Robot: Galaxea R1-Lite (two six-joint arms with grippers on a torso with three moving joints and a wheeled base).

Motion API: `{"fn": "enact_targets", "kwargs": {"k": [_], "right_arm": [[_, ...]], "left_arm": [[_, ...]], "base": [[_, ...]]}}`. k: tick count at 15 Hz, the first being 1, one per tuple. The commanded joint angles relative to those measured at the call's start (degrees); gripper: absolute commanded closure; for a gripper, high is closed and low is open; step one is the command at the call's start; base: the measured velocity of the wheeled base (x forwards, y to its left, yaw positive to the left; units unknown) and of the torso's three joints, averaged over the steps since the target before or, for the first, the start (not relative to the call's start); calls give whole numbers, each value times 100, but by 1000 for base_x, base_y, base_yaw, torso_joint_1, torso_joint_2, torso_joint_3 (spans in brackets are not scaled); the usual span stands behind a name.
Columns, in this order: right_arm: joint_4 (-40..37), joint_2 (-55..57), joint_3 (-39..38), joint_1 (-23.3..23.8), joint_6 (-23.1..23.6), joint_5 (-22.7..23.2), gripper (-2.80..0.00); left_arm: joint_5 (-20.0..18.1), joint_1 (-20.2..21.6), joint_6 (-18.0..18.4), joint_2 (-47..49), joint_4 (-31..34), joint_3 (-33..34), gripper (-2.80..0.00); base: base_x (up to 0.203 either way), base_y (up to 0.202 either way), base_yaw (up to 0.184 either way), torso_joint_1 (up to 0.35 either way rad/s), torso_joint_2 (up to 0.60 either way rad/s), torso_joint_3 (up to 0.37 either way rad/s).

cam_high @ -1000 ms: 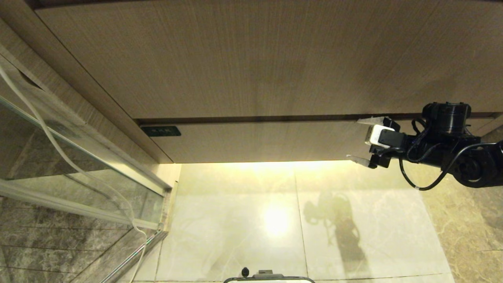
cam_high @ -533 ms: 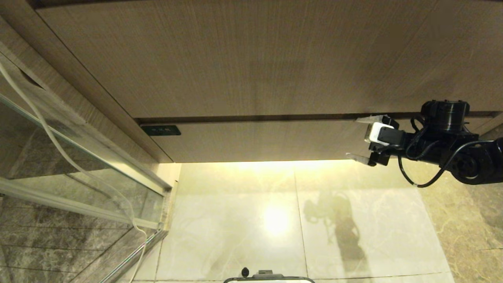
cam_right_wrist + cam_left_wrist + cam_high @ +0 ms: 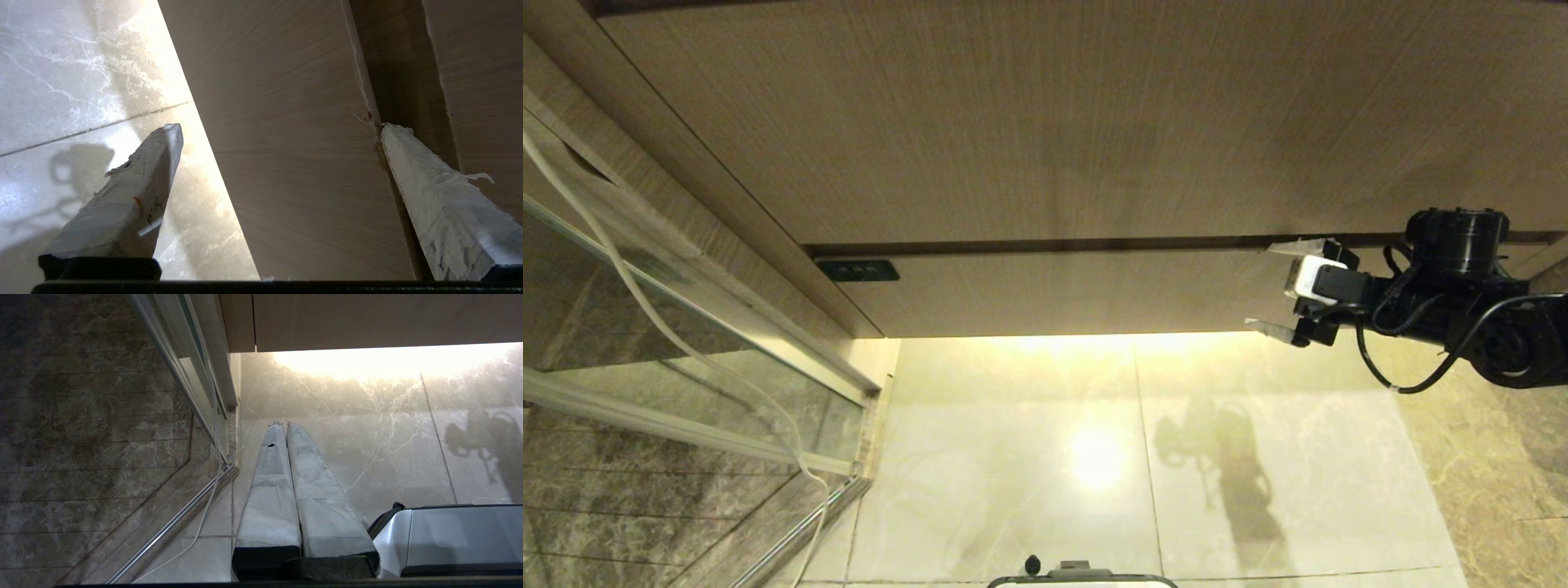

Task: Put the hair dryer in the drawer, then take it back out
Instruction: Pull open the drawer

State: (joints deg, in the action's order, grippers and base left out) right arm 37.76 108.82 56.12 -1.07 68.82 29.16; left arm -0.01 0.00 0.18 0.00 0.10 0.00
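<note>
Floor [image 3: 1029, 457]: pale marble tiles below me, glossy, one bright glare spot.
Cord [image 3: 805, 474]: a white one trails down onto my left side.

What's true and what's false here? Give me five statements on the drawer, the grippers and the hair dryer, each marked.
1. The wide beige wood-grain drawer is shut. True.
2. The right gripper is shut. False: it is open, one finger at the gap above the drawer's front and the other by its lower edge, near its right end.
3. A white hair dryer hangs in the right gripper. False: the gripper is empty and no hair dryer shows in any view.
4. The left gripper is shut, pointing at the pale marble floor. True.
5. The small black label sits at the drawer's right end. False: it is at its left end.
</note>
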Motion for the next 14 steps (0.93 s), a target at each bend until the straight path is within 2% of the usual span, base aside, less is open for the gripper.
{"fn": "enact_targets", "kwargs": {"k": [1,10,14], "right_arm": [[-6,-63,-14,-7,35,11,-280],[64,285,229,-7,44,-1,-280],[64,623,628,-7,35,-130,-280]], "left_arm": [[1,0,-1,0,-1,0,0],[1,0,-1,0,-1,0,0],[1,0,-1,0,-1,0,0]], "base": [[0,0,0,0,0,0],[0,0,0,0,0,0],[0,0,0,0,0,0]]}}
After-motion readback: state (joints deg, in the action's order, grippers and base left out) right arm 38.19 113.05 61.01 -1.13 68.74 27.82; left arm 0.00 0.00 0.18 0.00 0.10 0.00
